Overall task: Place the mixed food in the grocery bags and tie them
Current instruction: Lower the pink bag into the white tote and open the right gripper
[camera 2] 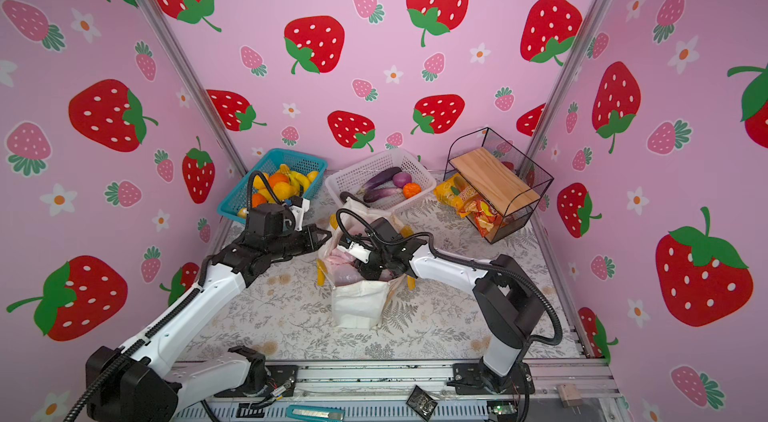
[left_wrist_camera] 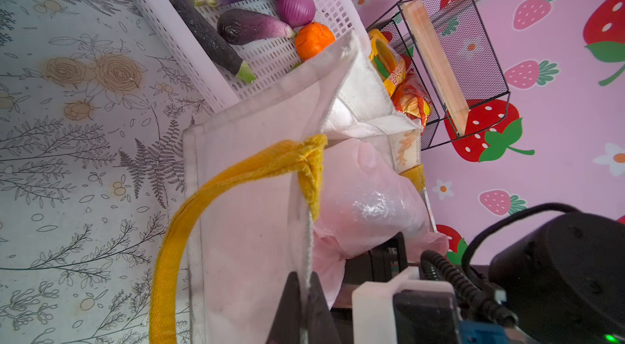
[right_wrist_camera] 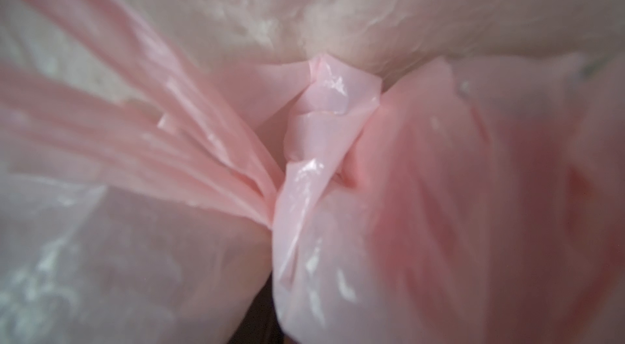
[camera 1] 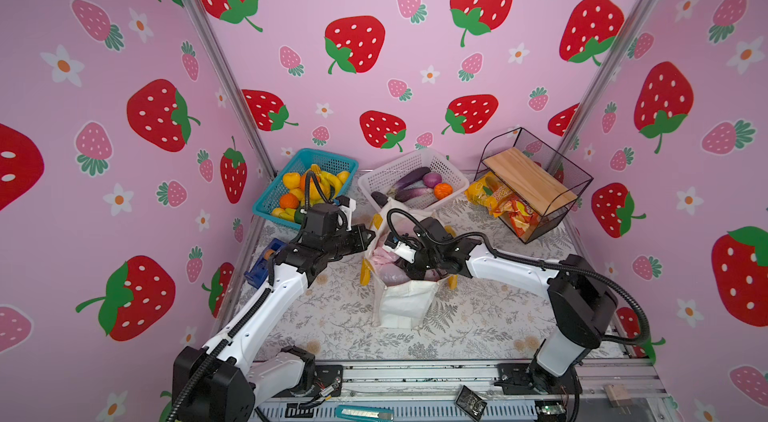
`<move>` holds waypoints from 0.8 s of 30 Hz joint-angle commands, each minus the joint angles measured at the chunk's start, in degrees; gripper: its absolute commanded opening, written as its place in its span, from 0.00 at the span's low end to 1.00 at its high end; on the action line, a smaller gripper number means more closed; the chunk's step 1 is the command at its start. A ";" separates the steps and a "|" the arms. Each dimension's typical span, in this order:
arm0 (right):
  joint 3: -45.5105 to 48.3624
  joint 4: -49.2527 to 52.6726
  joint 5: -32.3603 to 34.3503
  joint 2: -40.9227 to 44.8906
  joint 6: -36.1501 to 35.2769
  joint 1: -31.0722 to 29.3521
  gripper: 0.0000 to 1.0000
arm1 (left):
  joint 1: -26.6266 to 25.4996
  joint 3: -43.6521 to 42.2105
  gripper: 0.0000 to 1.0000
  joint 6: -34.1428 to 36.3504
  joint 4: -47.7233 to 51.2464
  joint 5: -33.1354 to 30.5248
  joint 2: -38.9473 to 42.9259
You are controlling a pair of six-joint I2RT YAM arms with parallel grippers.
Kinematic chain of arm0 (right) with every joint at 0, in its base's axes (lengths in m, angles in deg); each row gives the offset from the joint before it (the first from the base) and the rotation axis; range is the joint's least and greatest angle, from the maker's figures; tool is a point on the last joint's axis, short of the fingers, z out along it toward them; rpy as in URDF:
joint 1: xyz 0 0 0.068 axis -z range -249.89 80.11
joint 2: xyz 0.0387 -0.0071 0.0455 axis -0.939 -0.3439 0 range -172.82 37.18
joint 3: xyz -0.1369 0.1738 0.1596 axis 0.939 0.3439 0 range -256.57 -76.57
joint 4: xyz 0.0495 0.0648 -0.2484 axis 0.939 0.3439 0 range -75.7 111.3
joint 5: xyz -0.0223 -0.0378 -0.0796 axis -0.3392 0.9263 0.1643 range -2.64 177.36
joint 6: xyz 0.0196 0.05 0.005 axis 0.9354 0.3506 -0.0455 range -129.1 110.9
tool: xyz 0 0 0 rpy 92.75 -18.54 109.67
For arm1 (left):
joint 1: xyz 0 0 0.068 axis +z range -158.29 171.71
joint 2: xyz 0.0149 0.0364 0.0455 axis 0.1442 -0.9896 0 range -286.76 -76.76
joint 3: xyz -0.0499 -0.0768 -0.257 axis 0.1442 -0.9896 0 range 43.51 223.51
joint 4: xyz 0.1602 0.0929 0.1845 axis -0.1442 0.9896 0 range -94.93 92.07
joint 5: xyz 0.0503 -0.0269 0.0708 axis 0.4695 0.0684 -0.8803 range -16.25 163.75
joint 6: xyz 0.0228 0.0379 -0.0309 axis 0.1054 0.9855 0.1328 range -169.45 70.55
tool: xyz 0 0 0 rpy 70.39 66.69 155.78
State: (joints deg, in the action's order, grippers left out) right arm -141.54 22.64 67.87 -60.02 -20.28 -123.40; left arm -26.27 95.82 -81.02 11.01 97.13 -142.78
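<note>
Strawberry-print walls (camera 1: 415,79) enclosed the floral desk (camera 1: 332,316), where the white tote (camera 1: 405,303) stood upright with the pink plastic bag (left_wrist_camera: 365,196) inside. Its rim was pinched tight by the left jaws. The right jaws, sunk into the bag, were hidden, their opening impossible to tell.

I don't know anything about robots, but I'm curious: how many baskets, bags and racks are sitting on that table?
Plastic baskets: 2 (blue basket, white basket)
Bags: 2 (white tote, pink plastic bag stuffed inside it)
Wire rack: 1
Total: 5
</note>
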 commanded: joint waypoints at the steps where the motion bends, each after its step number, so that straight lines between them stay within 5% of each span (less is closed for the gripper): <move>1: -0.81 2.40 -0.19 4.98 -0.65 0.04 0.40 | 0.22 -0.51 0.00 -0.24 -1.57 -0.60 0.63; 7: 2.03 -0.38 -1.34 16.16 3.17 2.01 0.58 | 0.27 -0.81 0.00 0.28 -1.53 -0.84 0.50; 13: 4.54 0.40 5.14 20.46 7.97 6.79 0.59 | 0.22 -1.06 0.00 0.40 -1.44 -0.84 1.09; 17: 2.09 5.15 13.19 15.62 9.14 7.51 0.51 | 0.25 -1.02 0.00 0.42 -1.44 -0.52 1.29; 24: 0.93 0.52 6.64 6.03 11.49 3.30 0.23 | 0.19 -1.14 0.00 0.20 -2.04 1.16 0.03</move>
State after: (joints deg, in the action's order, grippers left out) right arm -138.99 24.26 77.27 -51.70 -10.29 -118.05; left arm -26.27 95.49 -80.98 10.27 96.97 -142.67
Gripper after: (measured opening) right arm 0.247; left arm 0.067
